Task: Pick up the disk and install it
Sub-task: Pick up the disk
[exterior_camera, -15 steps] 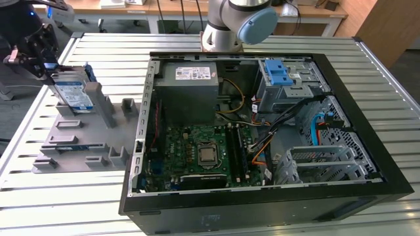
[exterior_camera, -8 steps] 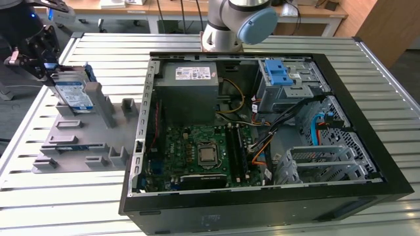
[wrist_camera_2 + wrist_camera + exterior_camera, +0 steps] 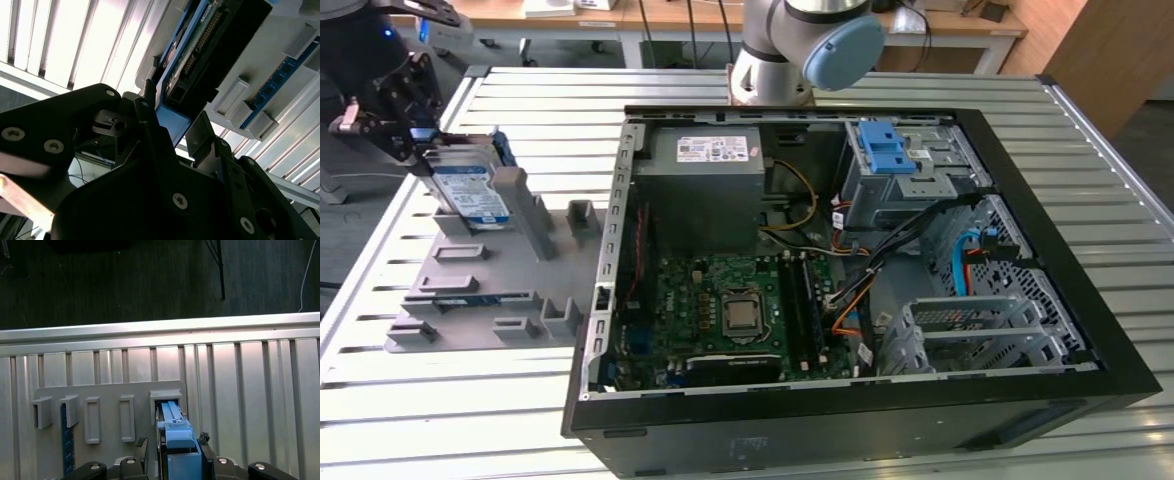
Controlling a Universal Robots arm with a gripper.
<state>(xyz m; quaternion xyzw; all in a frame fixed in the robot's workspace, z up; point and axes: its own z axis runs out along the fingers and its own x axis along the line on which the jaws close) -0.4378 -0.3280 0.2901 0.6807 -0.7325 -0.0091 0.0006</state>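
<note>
Open computer case (image 3: pixel 854 420) nearest on the slatted metal table (image 3: pixel 467 420), grey slotted holder (image 3: pixel 480 300) at the exterior view's left, the disk (image 3: pixel 470 192) upright in its far slot, gripper (image 3: pixel 424 148) jaws closing on its top end.

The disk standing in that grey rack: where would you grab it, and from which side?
Probably its free upper end, from above, pinching the two flat faces: the disk stands on edge, lower end slotted into the grey rack.
</note>
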